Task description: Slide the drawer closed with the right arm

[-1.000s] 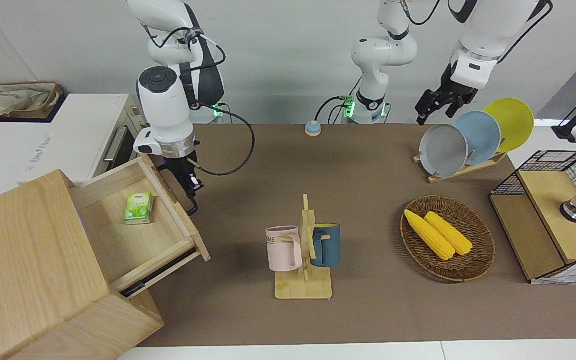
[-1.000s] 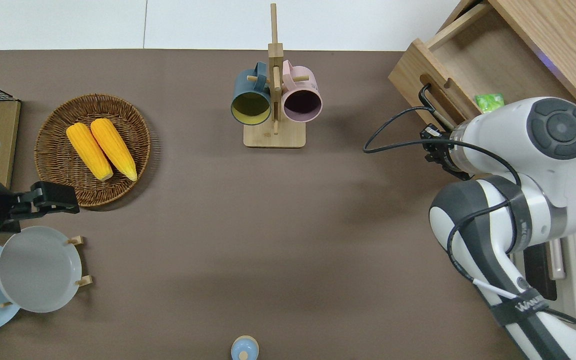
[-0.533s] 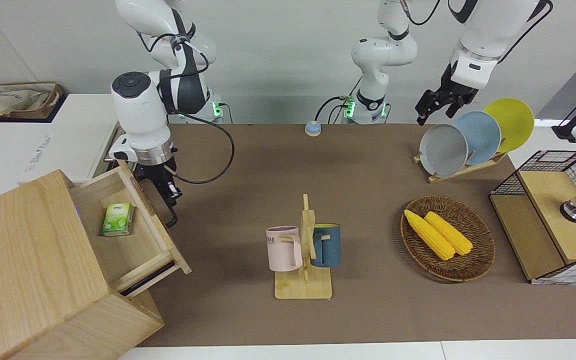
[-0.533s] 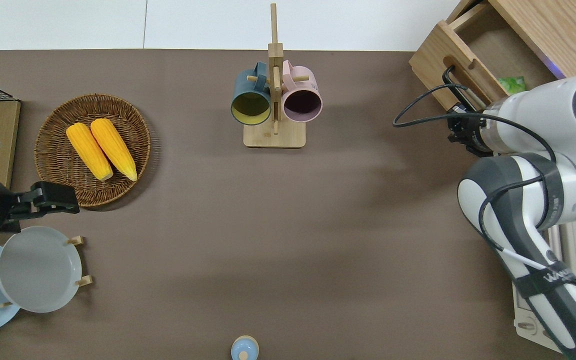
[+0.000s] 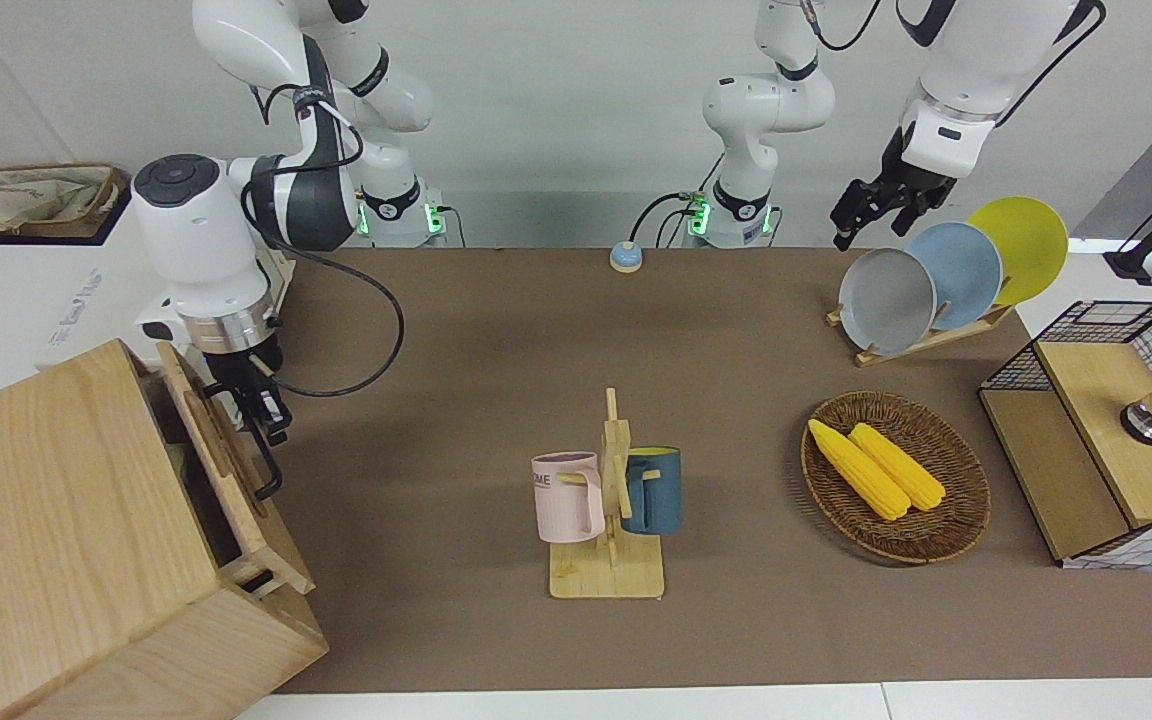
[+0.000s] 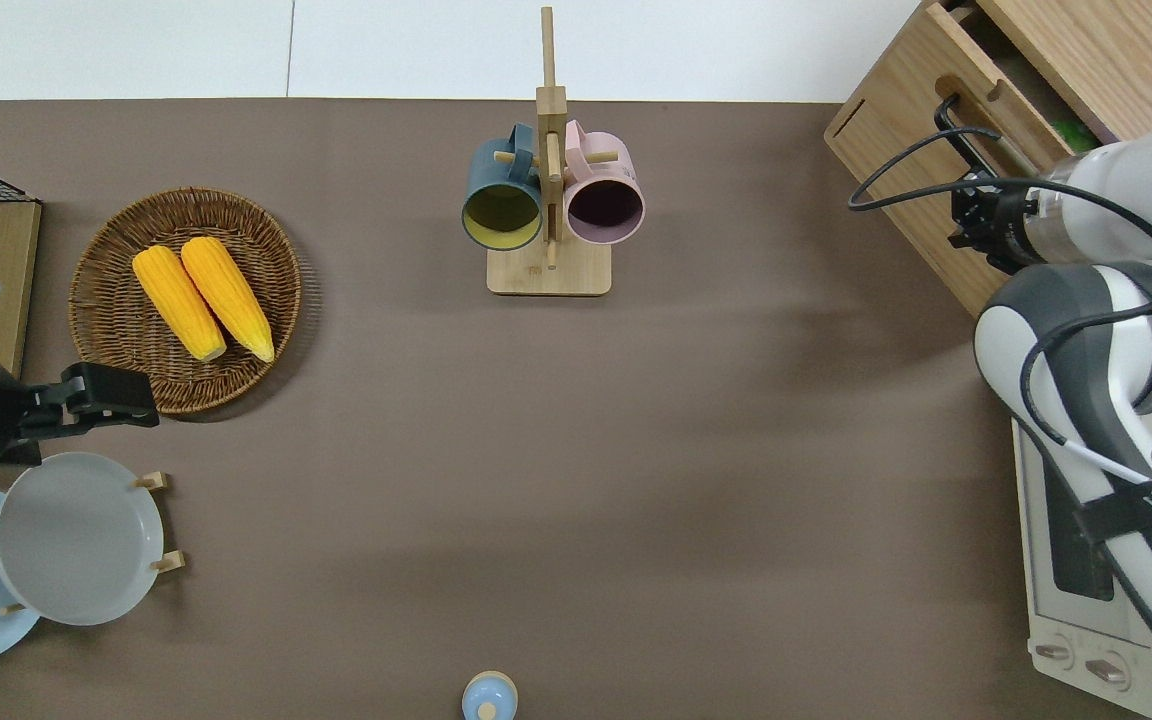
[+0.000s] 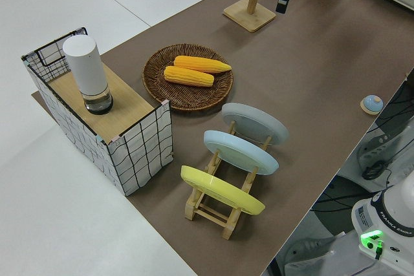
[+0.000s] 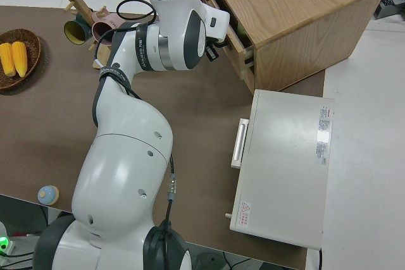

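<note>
Standing slightly proud of the cabinet [image 5: 66,520] at the right arm's end, the drawer [image 5: 221,470] is nearly shut. Right gripper [image 5: 261,420] rests against the handle [image 5: 261,462], its hold unclear. Risk: off-centre push skews the drawer, jamming it; left arm parked.

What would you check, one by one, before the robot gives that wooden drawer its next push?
1. Drawer fully shut: not ok, a narrow gap shows.
2. Right claw at the drawer's black handle: ok.
3. Right claw's hold on the handle: cannot tell.
4. Green packet low enough inside to clear the cabinet: cannot tell, mostly hidden.
5. Mug rack out of the arm's way: ok, it stands well apart.
6. Left arm parked: ok.
</note>
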Available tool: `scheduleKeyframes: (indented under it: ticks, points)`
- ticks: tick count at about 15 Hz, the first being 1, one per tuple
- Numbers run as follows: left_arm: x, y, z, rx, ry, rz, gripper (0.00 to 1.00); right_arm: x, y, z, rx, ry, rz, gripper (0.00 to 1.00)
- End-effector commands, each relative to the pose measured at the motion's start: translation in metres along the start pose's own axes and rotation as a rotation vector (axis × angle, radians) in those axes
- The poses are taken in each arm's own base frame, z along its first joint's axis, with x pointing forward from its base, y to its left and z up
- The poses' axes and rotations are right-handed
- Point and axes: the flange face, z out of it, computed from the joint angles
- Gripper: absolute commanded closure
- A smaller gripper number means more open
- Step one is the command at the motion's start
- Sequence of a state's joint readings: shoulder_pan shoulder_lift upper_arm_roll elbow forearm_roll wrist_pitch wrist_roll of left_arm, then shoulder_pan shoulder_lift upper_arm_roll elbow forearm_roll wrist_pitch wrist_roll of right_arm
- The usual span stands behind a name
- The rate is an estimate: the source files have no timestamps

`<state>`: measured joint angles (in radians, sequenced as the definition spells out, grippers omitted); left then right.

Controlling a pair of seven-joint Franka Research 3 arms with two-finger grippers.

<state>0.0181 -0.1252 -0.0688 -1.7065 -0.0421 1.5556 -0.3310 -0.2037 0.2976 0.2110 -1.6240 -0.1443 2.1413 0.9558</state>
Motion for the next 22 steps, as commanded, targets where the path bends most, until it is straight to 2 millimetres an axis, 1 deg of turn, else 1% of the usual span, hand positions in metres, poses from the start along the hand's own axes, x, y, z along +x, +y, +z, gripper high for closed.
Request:
scheduleKeyframes:
  ticks: [1, 5, 7, 8, 10, 11, 12, 16, 18, 20, 22]
  points:
    - [-0.004, -0.003, -0.005, 0.0, -0.003, 0.006, 0.01, 0.032, 0.005, 0.0, 0.017, 0.035, -0.034, 1.0]
    - [-0.004, -0.003, -0.004, 0.001, -0.005, 0.006, 0.01, 0.053, 0.016, 0.009, 0.03, 0.054, -0.063, 1.0]
    - [-0.004, -0.003, -0.005, 0.0, -0.003, 0.006, 0.01, 0.059, 0.018, 0.017, 0.025, 0.068, -0.074, 1.0]
    - [-0.004, -0.003, -0.005, 0.0, -0.003, 0.008, 0.01, 0.062, 0.02, 0.018, 0.017, 0.081, -0.08, 1.0]
    - [-0.004, -0.003, -0.005, 0.0, -0.003, 0.006, 0.01, 0.057, 0.017, 0.017, 0.01, 0.078, -0.082, 1.0]
    - [-0.004, -0.003, -0.005, 0.0, -0.003, 0.006, 0.01, 0.053, 0.014, 0.014, 0.011, 0.076, -0.085, 1.0]
    - [-0.004, -0.003, -0.005, 0.0, -0.003, 0.008, 0.01, 0.051, 0.012, 0.006, 0.015, 0.08, -0.085, 1.0]
    - [-0.004, -0.003, -0.004, 0.001, -0.005, 0.008, 0.01, 0.026, 0.004, -0.017, -0.019, 0.053, -0.102, 1.0]
    - [-0.004, -0.003, -0.004, 0.001, -0.005, 0.008, 0.01, 0.007, 0.001, -0.027, -0.036, 0.038, -0.126, 0.955]
    - [-0.004, -0.003, -0.005, 0.0, -0.003, 0.008, 0.01, -0.014, 0.0, -0.037, -0.047, 0.029, -0.155, 0.94]
    - [-0.004, -0.003, -0.005, 0.0, -0.003, 0.006, 0.01, -0.037, -0.002, -0.049, -0.079, 0.01, -0.217, 0.867]
